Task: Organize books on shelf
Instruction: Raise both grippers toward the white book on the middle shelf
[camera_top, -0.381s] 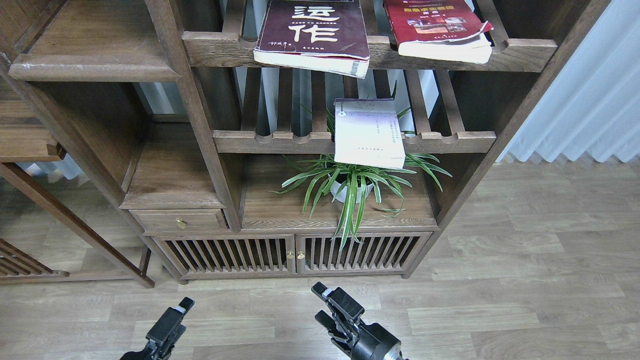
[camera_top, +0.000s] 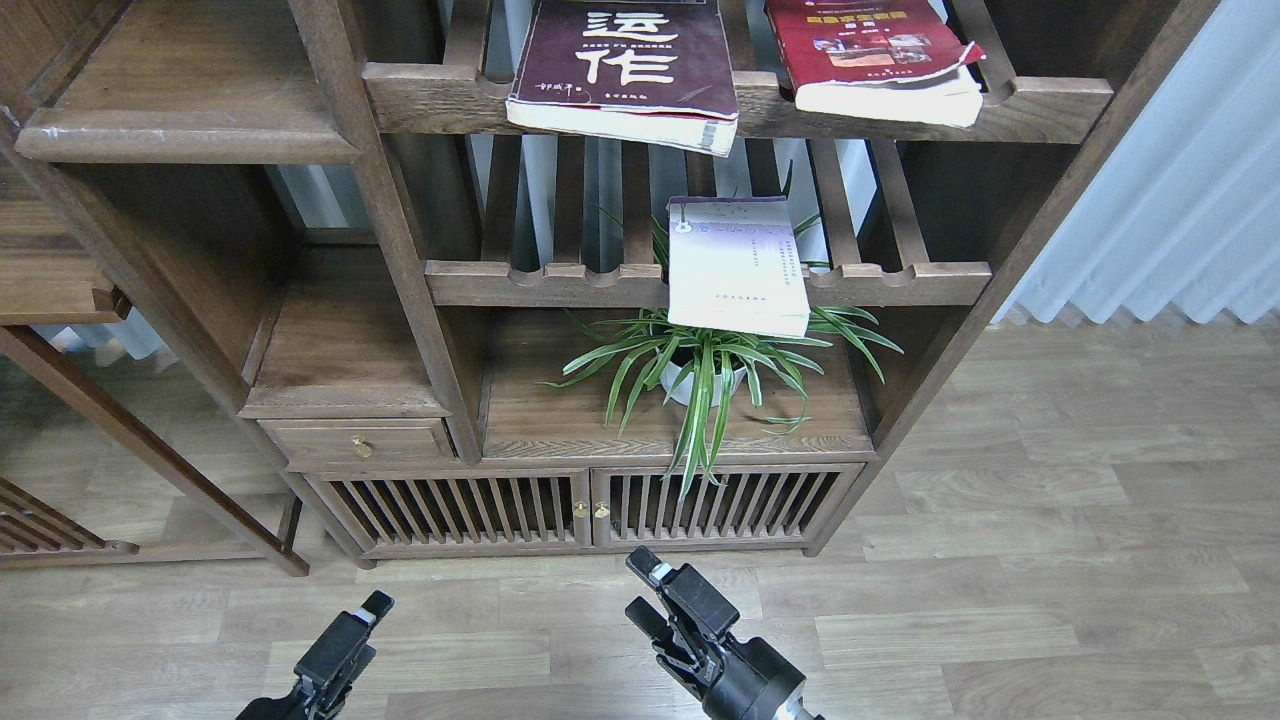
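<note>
The lavender-white book (camera_top: 738, 266) overhangs its slatted rail; likely light, stiff-spined, best pinched at the projecting lower edge. Left tool (camera_top: 372, 606): empty, whether open or closed cannot be told; right tool (camera_top: 642, 590) stands released, empty.

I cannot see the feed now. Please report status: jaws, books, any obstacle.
Left gripper and right gripper low above floor, holding nothing. Lavender book, maroon book, red book on slatted shelves. Spider plant under lavender book.

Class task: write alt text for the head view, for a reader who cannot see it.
Three books lie on slatted shelves: a maroon book and red book above, a lavender-white book below, over a potted plant. Both claws, left and right, hang low, holding nothing.
</note>
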